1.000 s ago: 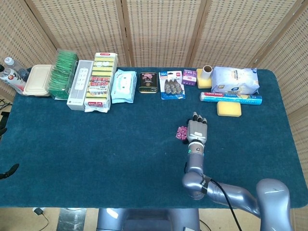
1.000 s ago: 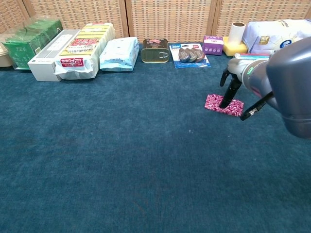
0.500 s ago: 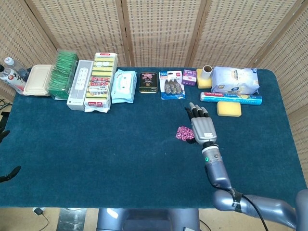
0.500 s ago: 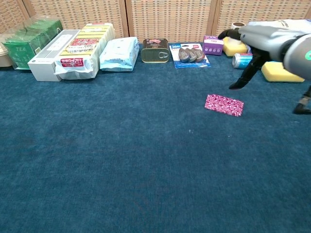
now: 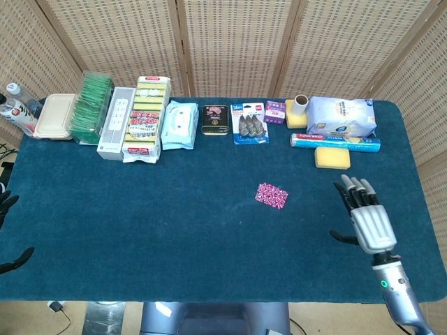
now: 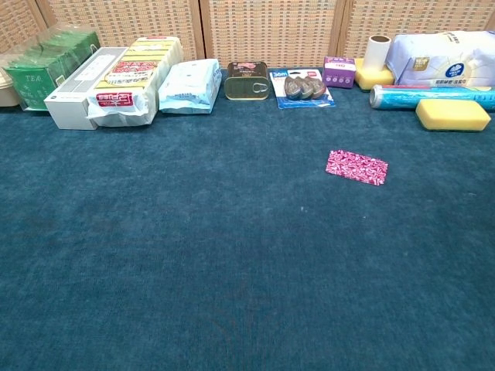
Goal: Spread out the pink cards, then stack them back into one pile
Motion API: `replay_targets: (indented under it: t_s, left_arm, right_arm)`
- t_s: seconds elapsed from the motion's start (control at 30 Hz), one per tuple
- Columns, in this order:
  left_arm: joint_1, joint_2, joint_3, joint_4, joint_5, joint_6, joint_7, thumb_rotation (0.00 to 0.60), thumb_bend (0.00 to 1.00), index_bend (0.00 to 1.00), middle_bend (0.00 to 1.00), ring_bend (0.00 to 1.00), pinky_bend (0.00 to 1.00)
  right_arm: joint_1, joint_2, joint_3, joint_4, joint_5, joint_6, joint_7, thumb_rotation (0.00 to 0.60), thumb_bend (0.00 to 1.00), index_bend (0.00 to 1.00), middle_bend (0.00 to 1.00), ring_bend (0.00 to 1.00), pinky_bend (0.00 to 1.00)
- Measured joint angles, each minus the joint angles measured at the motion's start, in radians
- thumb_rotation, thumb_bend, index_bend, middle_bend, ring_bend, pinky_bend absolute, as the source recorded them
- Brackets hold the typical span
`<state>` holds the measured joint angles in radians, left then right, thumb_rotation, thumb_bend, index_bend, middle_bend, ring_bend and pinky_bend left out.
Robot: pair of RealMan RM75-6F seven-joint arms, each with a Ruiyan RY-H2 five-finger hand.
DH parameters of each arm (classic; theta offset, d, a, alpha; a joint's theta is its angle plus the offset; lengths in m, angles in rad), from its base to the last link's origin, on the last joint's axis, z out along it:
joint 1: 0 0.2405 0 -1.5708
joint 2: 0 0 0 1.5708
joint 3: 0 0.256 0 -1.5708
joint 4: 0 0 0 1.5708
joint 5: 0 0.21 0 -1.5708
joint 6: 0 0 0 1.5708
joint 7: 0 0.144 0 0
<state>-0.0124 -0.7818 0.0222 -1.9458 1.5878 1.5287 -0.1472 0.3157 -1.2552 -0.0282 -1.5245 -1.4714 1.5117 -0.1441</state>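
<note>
The pink patterned cards [image 5: 271,195] lie in one small flat pile on the blue cloth, right of the middle; the chest view shows the same pile [image 6: 356,167] slightly skewed. My right hand [image 5: 364,216] hovers well to the right of the pile near the table's front right, fingers spread and holding nothing. It does not show in the chest view. Of my left hand [image 5: 5,202] only dark fingertips show at the far left edge, wide apart, off the table and far from the cards.
A row of goods lines the back edge: green tea boxes [image 5: 92,108], a white box [image 5: 116,122], sponge packs [image 5: 145,117], wipes [image 5: 179,124], a tin [image 5: 216,120], a blue roll [image 5: 335,142] and a yellow sponge [image 5: 332,158].
My right hand has lifted off the card pile and drawn back to the right and toward the front edge, leaving the chest view. The pile stays where it was.
</note>
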Motion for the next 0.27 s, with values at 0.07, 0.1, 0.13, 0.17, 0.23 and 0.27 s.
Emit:
replay_targets:
  t_s: [0.07, 0.1, 0.13, 0.17, 0.23, 0.27]
  left_arm:
    - [0.012, -0.006, 0.006, 0.001, 0.016, 0.021, 0.009, 0.600, 0.23, 0.00, 0.00, 0.00, 0.06]
    - [0.016, -0.008, 0.007, 0.002, 0.022, 0.029, 0.012, 0.600, 0.23, 0.00, 0.00, 0.00, 0.06]
    - [0.021, -0.010, 0.009, 0.003, 0.027, 0.037, 0.013, 0.600, 0.23, 0.00, 0.00, 0.00, 0.06]
    - [0.026, -0.012, 0.011, 0.004, 0.032, 0.044, 0.014, 0.600, 0.23, 0.00, 0.00, 0.00, 0.06]
    - [0.030, -0.015, 0.014, 0.007, 0.038, 0.050, 0.014, 0.600, 0.23, 0.00, 0.00, 0.00, 0.06]
    - [0.032, -0.015, 0.015, 0.007, 0.040, 0.052, 0.013, 0.600, 0.23, 0.00, 0.00, 0.00, 0.06]
  right_arm:
    - [-0.042, 0.017, -0.011, 0.003, -0.014, 0.039, 0.028, 0.517, 0.00, 0.02, 0.00, 0.00, 0.00]
    - [-0.059, 0.024, -0.014, -0.001, -0.014, 0.047, 0.038, 0.519, 0.00, 0.01, 0.00, 0.00, 0.00]
    - [-0.071, 0.030, -0.016, -0.009, -0.011, 0.051, 0.044, 0.520, 0.00, 0.01, 0.00, 0.00, 0.00]
    - [-0.081, 0.036, -0.017, -0.021, -0.007, 0.053, 0.048, 0.521, 0.00, 0.00, 0.00, 0.00, 0.00]
    - [-0.096, 0.044, -0.018, -0.038, 0.002, 0.056, 0.057, 0.522, 0.00, 0.00, 0.00, 0.00, 0.00]
    - [-0.105, 0.049, -0.018, -0.048, 0.008, 0.055, 0.067, 0.522, 0.00, 0.00, 0.00, 0.00, 0.00]
